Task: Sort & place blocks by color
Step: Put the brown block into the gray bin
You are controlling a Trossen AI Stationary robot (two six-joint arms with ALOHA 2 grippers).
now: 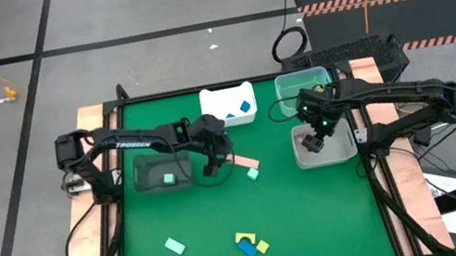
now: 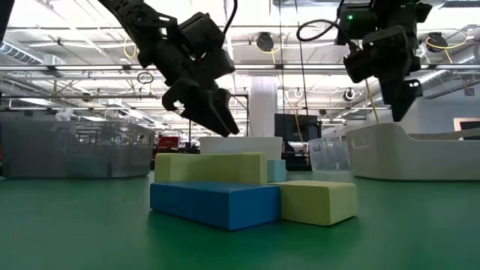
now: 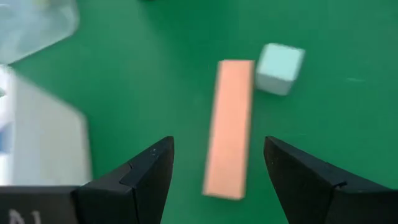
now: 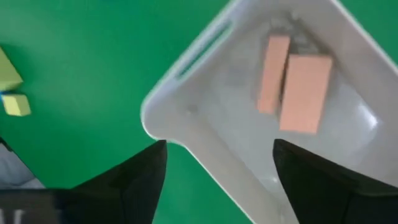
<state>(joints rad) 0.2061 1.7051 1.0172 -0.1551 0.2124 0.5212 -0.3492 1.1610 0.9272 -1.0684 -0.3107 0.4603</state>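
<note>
Green table: white bin [image 4: 186,93] holds two tan-pink blocks [image 4: 303,93]; both hands open, empty.

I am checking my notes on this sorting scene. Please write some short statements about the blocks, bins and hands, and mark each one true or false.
1. The left hand is open above a tan-pink bar lying on the table. True.
2. A mint green cube lies close to one end of that bar. True.
3. The right hand is shut on a tan-pink block. False: it is open and holds nothing, above the white bin.
4. The white bin under the right hand holds two blue blocks. False: it holds two tan-pink blocks.
5. A blue block lies in the white bin at the table's far edge. True.
</note>
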